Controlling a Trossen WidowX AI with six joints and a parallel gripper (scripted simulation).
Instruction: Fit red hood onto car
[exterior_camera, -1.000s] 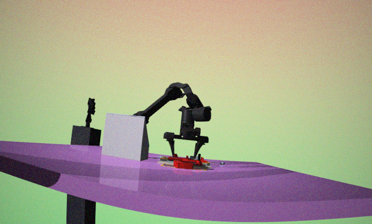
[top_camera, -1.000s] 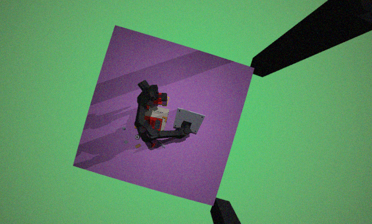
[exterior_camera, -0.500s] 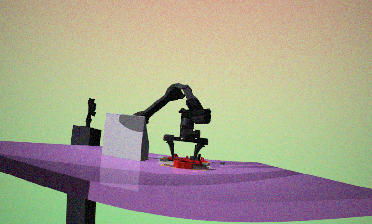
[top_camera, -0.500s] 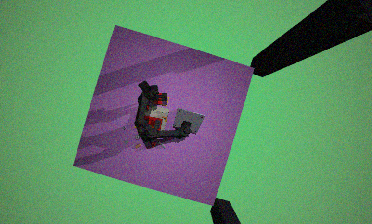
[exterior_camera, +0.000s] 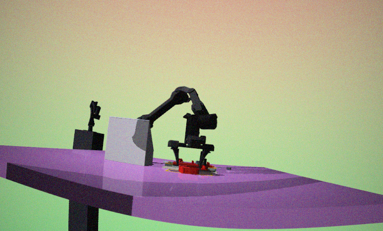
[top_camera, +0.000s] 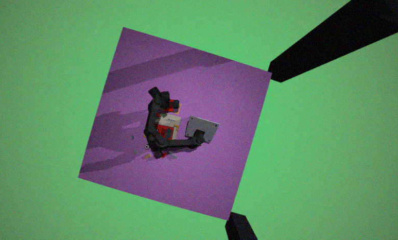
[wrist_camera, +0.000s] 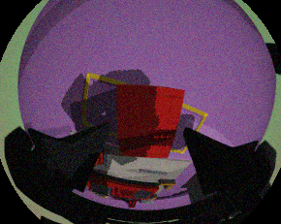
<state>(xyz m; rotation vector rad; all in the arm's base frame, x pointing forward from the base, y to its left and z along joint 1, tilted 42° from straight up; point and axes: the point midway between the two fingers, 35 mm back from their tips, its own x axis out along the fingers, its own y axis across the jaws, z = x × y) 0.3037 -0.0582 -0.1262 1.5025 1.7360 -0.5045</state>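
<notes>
The red hood (wrist_camera: 146, 117) (top_camera: 172, 105) lies flat-roof-up on the purple table, inside a yellow outline (wrist_camera: 86, 98). My gripper (wrist_camera: 147, 128) (exterior_camera: 189, 163) (top_camera: 165, 101) is open and empty. It is low over the hood, with one finger on each side of the roof; I cannot tell whether they touch it. The car chassis (wrist_camera: 132, 187) (top_camera: 164, 130) sits just beside the hood, toward the camera in the wrist view, with its dark engine block (wrist_camera: 143, 169) (top_camera: 170, 121) on top. The pegs are too small to make out.
The arm's grey base box (top_camera: 202, 126) (exterior_camera: 126, 140) stands next to the chassis. Several small loose parts (top_camera: 132, 137) (top_camera: 147, 155) lie on the table beyond the arm's elbow. A black block with a camera stand (exterior_camera: 88, 139) sits at the table's far edge.
</notes>
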